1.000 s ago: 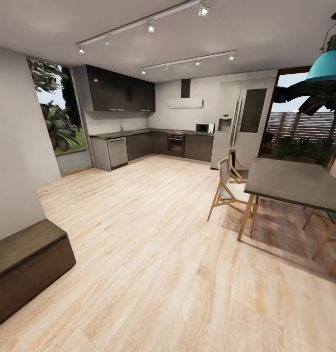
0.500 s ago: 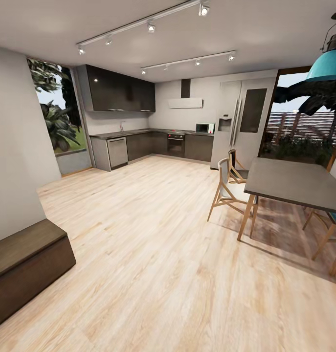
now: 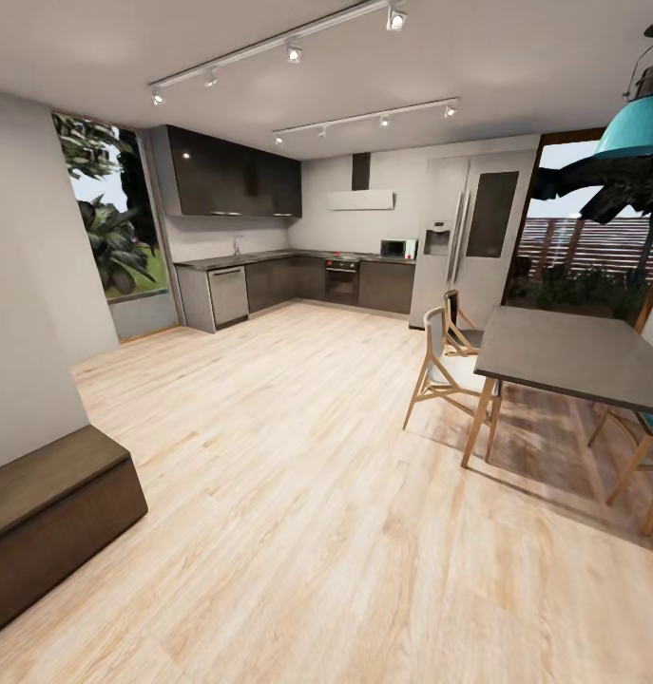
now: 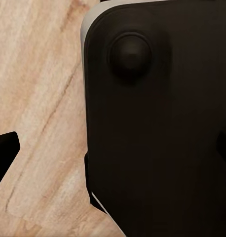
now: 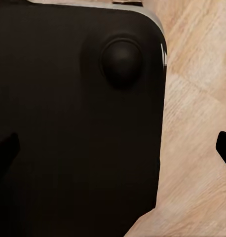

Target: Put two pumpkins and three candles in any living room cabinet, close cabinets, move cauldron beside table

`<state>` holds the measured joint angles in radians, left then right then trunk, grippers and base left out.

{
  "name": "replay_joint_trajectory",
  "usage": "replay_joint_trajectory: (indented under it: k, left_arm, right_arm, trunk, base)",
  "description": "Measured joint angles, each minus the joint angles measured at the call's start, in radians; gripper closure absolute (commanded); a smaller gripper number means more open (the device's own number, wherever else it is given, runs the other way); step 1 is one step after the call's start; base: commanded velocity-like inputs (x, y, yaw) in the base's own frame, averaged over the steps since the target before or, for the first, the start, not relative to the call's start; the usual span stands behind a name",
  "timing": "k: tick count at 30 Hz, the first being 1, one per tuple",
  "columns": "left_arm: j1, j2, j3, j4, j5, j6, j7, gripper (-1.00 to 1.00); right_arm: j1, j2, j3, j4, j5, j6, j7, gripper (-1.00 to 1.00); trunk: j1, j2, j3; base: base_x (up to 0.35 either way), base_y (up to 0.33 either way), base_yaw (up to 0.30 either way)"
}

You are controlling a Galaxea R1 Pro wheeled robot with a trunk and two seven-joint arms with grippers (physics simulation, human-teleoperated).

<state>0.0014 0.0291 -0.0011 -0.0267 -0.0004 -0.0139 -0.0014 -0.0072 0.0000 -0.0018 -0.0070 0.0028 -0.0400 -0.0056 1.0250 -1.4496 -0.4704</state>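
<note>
- One task thing is in sight: the long, low dark-brown wood cabinet [image 3: 50, 518], standing on the pale plank floor [image 3: 297, 494] against the grey wall at the left of the head view. From this angle I see its end and top; whether its drawer fronts are shut I cannot tell.
- Beyond it the head view takes in dark grey kitchen cabinets [image 3: 269, 283] at the far wall and a grey-topped dining table [image 3: 573, 359] on wooden legs at the right, with wooden chairs [image 3: 445, 366] just beside it.
- Both wrist views look down on the dark rounded body of the robot's own base [image 4: 157, 128] over the plank floor. In the left wrist view a dark fingertip [image 4: 5, 148] of the left claw [image 4: 115, 148] sits at each side edge, well apart, so that claw is spread wide and empty; the right claw [image 5: 118, 145] looks the same, released, with nothing between its fingers.
- Handling, as a judgement: the pumpkins should be rigid and light but round and ribbed, so they may roll; a grip across the widest part, not the stem, seems safest.
- The candles, short and smooth, could slip or tip; pinching the side wall low down looks best.
- Drawers want a straight, level pull.
</note>
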Motion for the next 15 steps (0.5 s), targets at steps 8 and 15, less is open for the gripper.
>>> replay_joint_trajectory:
  k: [8,15]
  left_arm:
    - [0.000,0.000,0.001,0.000,0.000,0.000,0.000,-1.00]
    - [0.000,-0.005,0.002,0.000,0.001,0.000,0.000,-1.00]
  right_arm:
    - [0.000,0.000,0.001,-0.001,0.001,-0.052,0.000,-1.00]
    - [0.000,0.007,0.002,-0.002,0.001,-0.060,0.000,-1.00]
  trunk:
    - [0.000,0.000,0.000]
    - [0.000,0.000,0.000]
  base:
    - [0.000,0.000,0.000]
    - [0.000,0.000,0.000]
